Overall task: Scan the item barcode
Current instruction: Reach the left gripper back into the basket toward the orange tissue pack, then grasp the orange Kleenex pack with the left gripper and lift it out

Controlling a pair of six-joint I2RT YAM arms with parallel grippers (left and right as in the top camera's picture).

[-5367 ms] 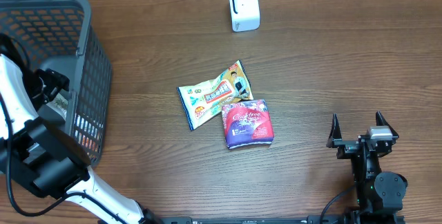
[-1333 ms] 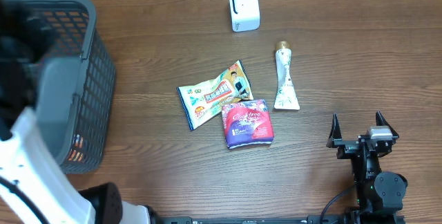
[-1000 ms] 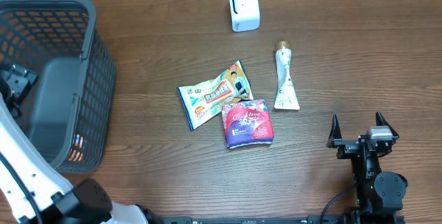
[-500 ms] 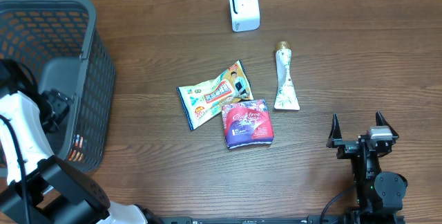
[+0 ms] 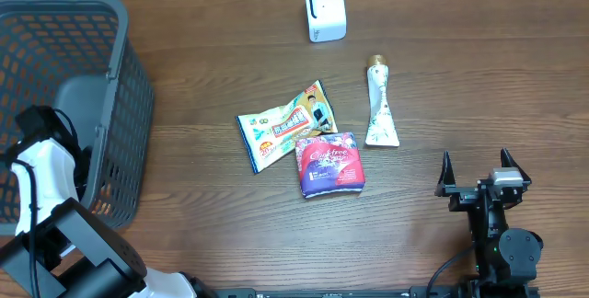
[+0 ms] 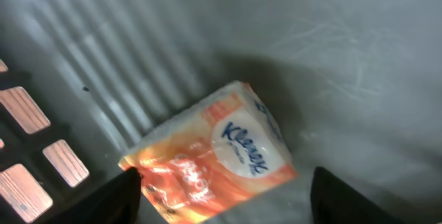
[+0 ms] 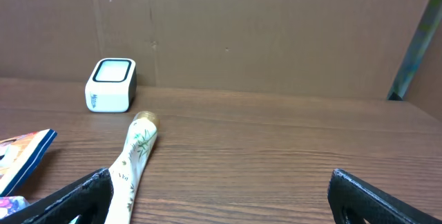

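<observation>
Overhead view: one grey plastic mesh basket [image 5: 110,22] stands at the left edge of the wood-grain table [image 5: 230,234], with the left arm reaching down inside it. The basket's contents and that arm's fingers are hidden from this camera. The left wrist view shows them: one soft orange Kleenex tissue pack [image 6: 214,158], glossy film and rounded corners, lies tilted on the scratched grey basket floor beside the slotted wall. The left gripper [image 6: 226,175] straddles it with jaws apart. The left finger sits just beside the pack's corner and a gap shows at the right finger, so nothing is held. Well apart from the basket, at the far middle of the table, stands one white rounded scanner [image 5: 325,10]. Three loose items lie at the centre: a flat foil snack packet [image 5: 285,125], a puffy purple packet [image 5: 330,163] touching its lower edge, and a slim white tube [image 5: 380,105] with a gold cap, to their right. The right gripper [image 5: 479,174] sits near the table's right front with jaws fully spread and empty. The right wrist view adds a brown cardboard backdrop [image 7: 276,30] behind the scanner, and the tube's leaf print.
</observation>
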